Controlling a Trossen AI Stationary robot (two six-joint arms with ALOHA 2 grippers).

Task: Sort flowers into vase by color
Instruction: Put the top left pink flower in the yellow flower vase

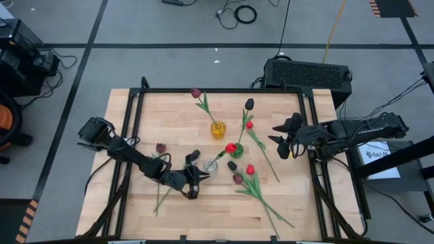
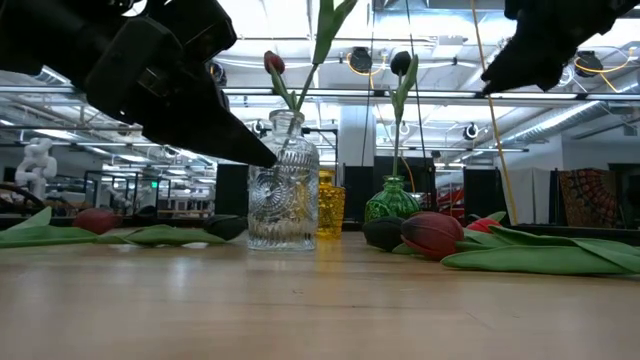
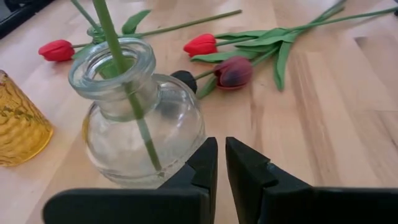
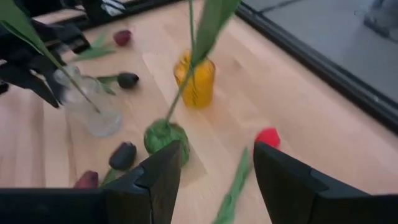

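Note:
A clear glass vase (image 3: 134,124) stands upright on the table, with one green stem through its mouth and a bright red head (image 2: 273,62) above. My left gripper (image 3: 221,163) is shut, beside this vase on its near-left side (image 1: 192,177). A green vase (image 4: 163,138) holds a black-headed tulip (image 1: 249,104). A yellow vase (image 1: 217,129) holds a maroon tulip (image 1: 196,93). Red, maroon and black tulips (image 3: 233,71) lie flat on the table. My right gripper (image 4: 216,168) hovers open above the table's right side (image 1: 281,137), holding nothing. My left gripper's shut fingers (image 3: 199,165) sit right beside the clear vase's upper wall, slanting down from the table's near-left. I cannot tell whether they touch the glass. Nothing is between the fingers.
Loose tulips lie right of the clear vase: a black one (image 1: 232,165), a maroon one (image 1: 237,178) and a red one (image 1: 249,169), (image 1: 249,125). Another red head (image 1: 231,148) lies by the green vase. A maroon tulip (image 1: 161,147) lies under the left arm. A black frame (image 1: 224,90) rims the table.

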